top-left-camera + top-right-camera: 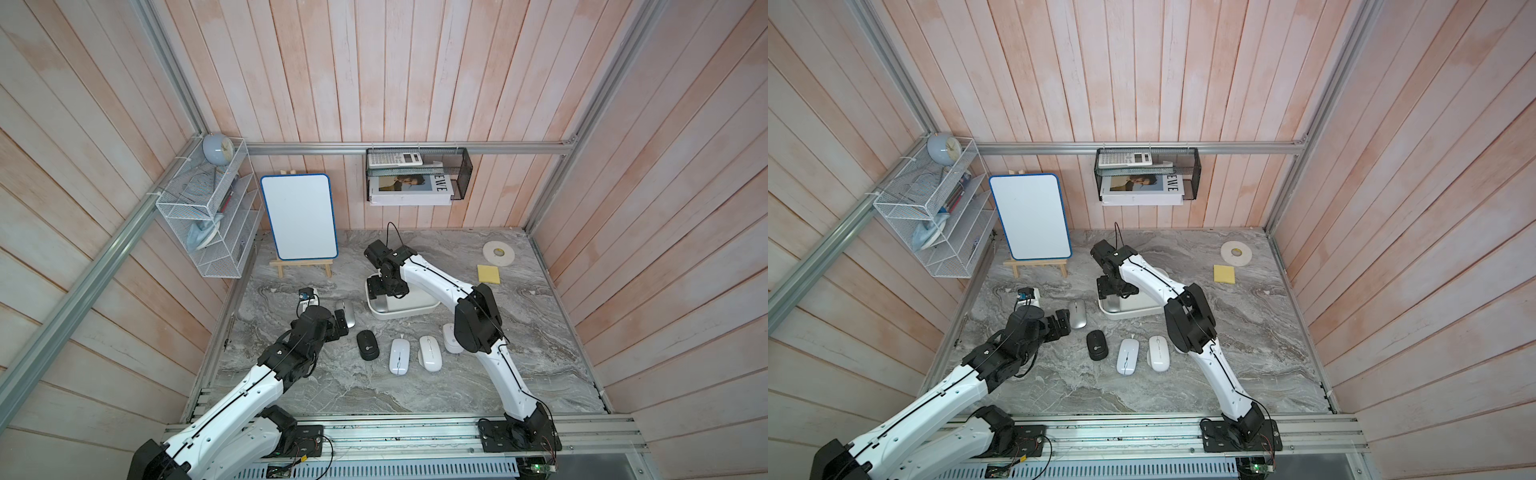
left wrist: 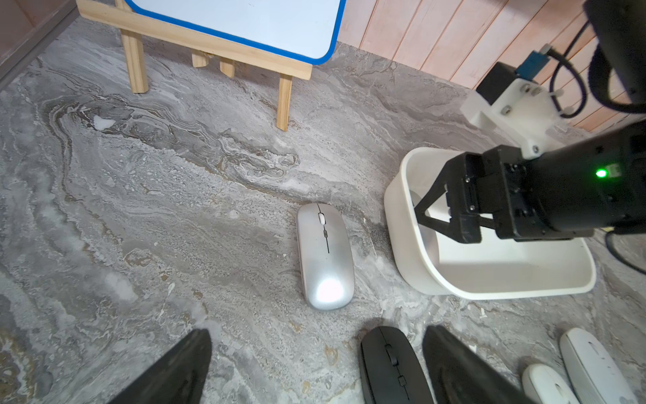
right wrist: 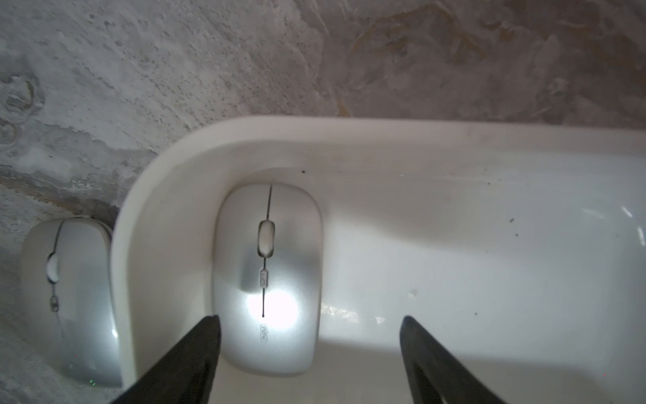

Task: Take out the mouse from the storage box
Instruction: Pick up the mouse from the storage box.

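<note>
Inside storage box (image 3: 314,127) corner, silver mouse (image 3: 267,280) within spread right claw (image 3: 309,316)

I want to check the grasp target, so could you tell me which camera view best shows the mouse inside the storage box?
The right wrist view: the mouse lies nearly whole and close inside the storage box. In both top views the right pincer covers most of it; the left wrist view shows only a sliver.

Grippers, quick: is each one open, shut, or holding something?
Left gripper: open, holding nothing.
Right gripper: open near silver oval mouse in white plastic storage box, holding nothing.
</note>
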